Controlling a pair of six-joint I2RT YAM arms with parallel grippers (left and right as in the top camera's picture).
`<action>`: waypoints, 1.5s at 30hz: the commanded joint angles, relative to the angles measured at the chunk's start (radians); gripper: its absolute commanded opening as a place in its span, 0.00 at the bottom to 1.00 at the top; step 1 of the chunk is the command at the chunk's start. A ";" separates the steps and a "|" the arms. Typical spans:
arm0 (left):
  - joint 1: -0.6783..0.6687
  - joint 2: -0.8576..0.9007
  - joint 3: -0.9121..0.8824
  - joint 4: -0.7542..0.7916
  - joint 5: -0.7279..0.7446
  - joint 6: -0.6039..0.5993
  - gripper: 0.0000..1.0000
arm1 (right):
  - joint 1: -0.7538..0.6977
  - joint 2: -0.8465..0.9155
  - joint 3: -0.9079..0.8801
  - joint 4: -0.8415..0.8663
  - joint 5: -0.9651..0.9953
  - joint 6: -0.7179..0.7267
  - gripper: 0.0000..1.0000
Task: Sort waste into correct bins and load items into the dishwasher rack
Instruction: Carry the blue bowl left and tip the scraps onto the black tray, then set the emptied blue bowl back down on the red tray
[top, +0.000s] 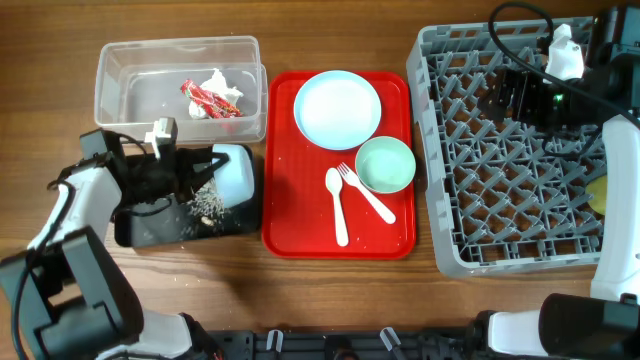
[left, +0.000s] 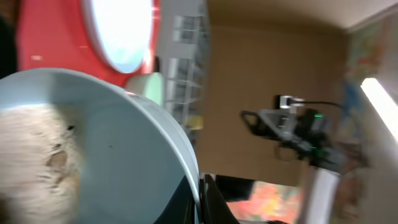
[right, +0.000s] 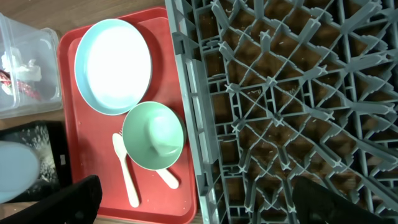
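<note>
My left gripper (top: 200, 166) is shut on the rim of the pale blue bowl (top: 236, 172), holding it tipped on its side over the black tray (top: 150, 232). In the left wrist view the fingers (left: 202, 200) pinch the bowl's rim (left: 130, 143), with brownish residue inside. Food scraps with white grains (top: 205, 204) lie in the black tray. The clear tub (top: 140, 90) holds the red wrapper (top: 205, 97) and tissue (top: 222, 84). My right gripper (top: 515, 95) hangs open and empty over the dishwasher rack (top: 500, 190); a yellow cup (top: 597, 193) sits at the rack's right side.
The red serving tray (top: 285, 200) in the middle holds the pale blue plate (top: 337, 108), mint green bowl (top: 385, 164), white fork (top: 365, 195) and spoon (top: 337, 205). The right wrist view shows the plate (right: 113, 65), mint bowl (right: 153, 135) and rack (right: 280, 93).
</note>
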 joint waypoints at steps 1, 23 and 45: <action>0.031 0.012 -0.005 -0.003 0.142 0.021 0.04 | 0.003 0.004 -0.002 -0.002 0.009 -0.025 1.00; 0.119 0.012 -0.004 0.015 -0.192 -0.080 0.04 | 0.003 0.004 -0.002 -0.002 0.009 -0.029 1.00; -0.485 -0.167 0.136 0.053 -0.694 -0.084 0.04 | 0.003 0.004 -0.002 -0.005 0.009 -0.031 1.00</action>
